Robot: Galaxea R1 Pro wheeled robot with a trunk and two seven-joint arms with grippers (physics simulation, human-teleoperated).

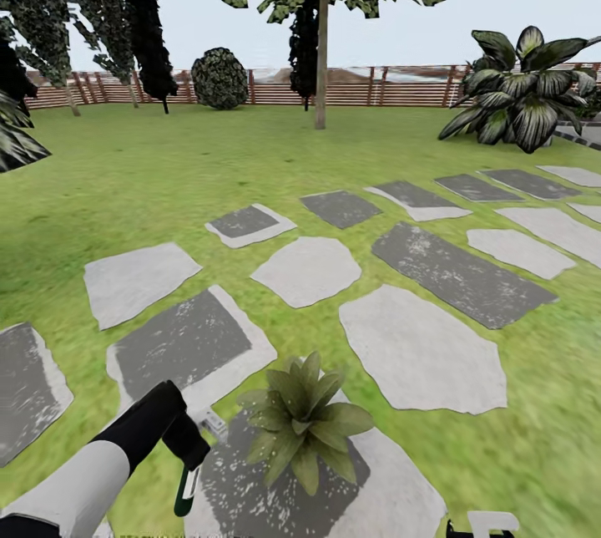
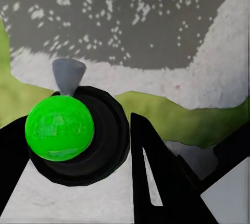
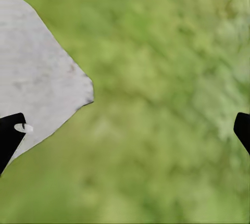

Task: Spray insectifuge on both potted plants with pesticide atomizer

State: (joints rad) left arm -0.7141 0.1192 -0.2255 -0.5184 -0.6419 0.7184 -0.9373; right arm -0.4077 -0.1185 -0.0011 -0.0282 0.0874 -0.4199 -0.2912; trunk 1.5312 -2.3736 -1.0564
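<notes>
In the head view, my left gripper [image 1: 189, 438] is shut on the pesticide atomizer [image 1: 185, 489], whose green body hangs down and whose pale trigger head points toward a potted plant [image 1: 305, 421]. That plant, a rosette of pointed green leaves, sits on a grey stepping stone [image 1: 250, 496] just right of the atomizer. The left wrist view shows the atomizer's round green end [image 2: 59, 127] between black fingers [image 2: 156, 182], with its grey nozzle [image 2: 68, 75] above stone. My right gripper [image 3: 125, 130] is open over grass, with nothing between its fingers.
Grey stepping stones [image 1: 421, 350] cross the lawn ahead. A large striped-leaf plant [image 1: 517, 91] stands at the back right. A tree [image 1: 321, 45], a round bush [image 1: 219, 78] and dark conifers stand before the wooden fence [image 1: 359, 87].
</notes>
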